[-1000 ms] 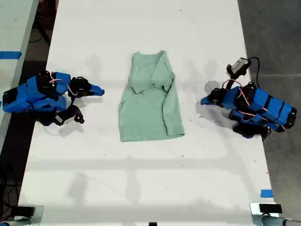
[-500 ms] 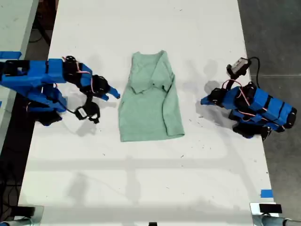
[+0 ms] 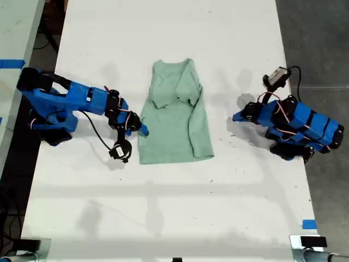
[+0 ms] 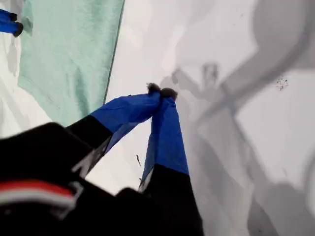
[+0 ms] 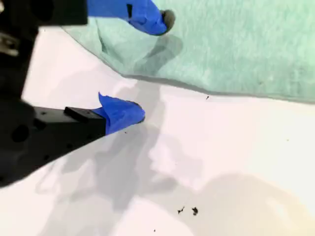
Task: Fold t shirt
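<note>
Lying flat mid-bench (image 3: 163, 218): the t shirt (image 3: 172, 125). Straddling its near edge with my second gripper (image 5: 147, 66), fingers parted, empty. Best slipping one finger under before pinching. Resting well apart: my first gripper (image 4: 160, 91), fingers together, empty.

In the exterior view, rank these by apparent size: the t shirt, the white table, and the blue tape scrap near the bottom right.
Largest to smallest:
1. white table
2. t shirt
3. blue tape scrap
None of these are close calls.
</note>
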